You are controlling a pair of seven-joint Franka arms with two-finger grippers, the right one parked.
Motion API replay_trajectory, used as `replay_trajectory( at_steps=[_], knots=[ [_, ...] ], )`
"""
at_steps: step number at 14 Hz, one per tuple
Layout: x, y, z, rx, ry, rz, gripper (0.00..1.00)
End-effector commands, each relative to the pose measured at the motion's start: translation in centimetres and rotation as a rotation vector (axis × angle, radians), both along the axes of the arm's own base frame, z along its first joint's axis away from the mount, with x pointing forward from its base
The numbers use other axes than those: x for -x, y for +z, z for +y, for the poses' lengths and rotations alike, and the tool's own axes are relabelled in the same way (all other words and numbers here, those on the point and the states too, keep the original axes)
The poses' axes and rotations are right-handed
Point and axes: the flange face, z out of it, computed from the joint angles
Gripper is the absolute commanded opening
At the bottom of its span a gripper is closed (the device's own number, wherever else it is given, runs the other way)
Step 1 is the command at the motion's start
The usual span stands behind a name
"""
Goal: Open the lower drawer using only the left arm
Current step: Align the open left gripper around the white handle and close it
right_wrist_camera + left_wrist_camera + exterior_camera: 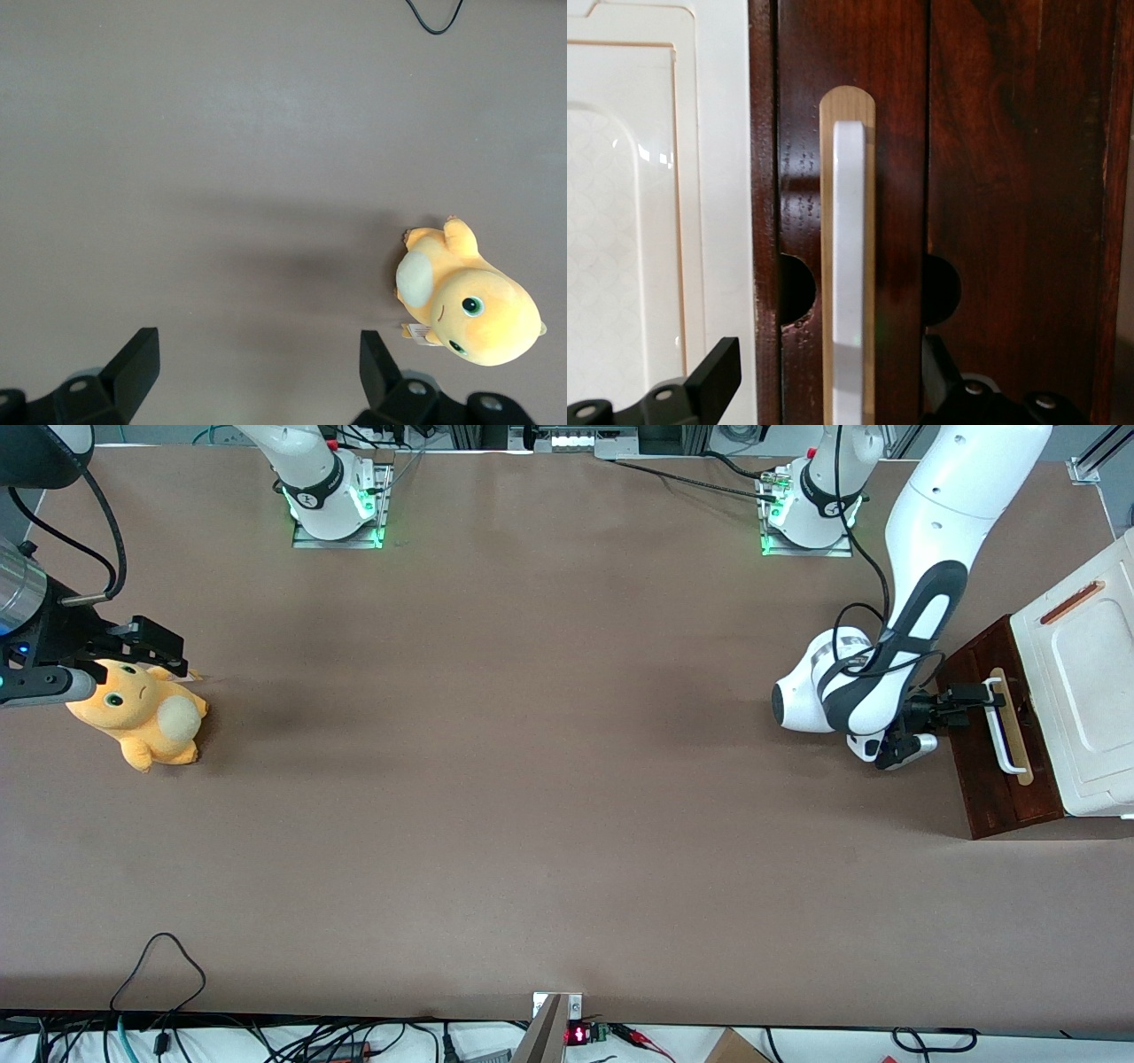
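Lower drawer [992,753] shut, hand [985,694] open astride its white handle [849,266]

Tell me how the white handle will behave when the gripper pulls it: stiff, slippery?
The handle looks like a rigid bar, so probably no flex. Its glossy white face may be slippery. The open gripper straddles it, fingers wide apart; the drawer looks like solid wood and may resist.

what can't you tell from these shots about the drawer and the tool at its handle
- Drawer interior: hidden by the lower drawer front, in the front and left wrist views.
- Handle lower end: cut off by the left wrist view's edge.
- Tool contact with the handle: not clear; open fingers straddle it.
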Motion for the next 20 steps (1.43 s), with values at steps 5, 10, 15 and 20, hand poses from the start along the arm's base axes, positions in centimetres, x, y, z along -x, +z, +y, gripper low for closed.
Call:
replay_trajectory(
  at_steps=[5,10,15,20],
  knots=[
    [-0.6,-0.1,0.7,-0.02,-0.008,-0.011,0.86],
    [-0.8,-0.5,0.6,0.029,-0.026,0.08,0.87],
    [-1.2,-0.7,1.8,0.045,-0.042,0.16,0.89],
    [-1.4,-0.2,2.5,0.028,-0.041,0.151,0.68]
  ],
)
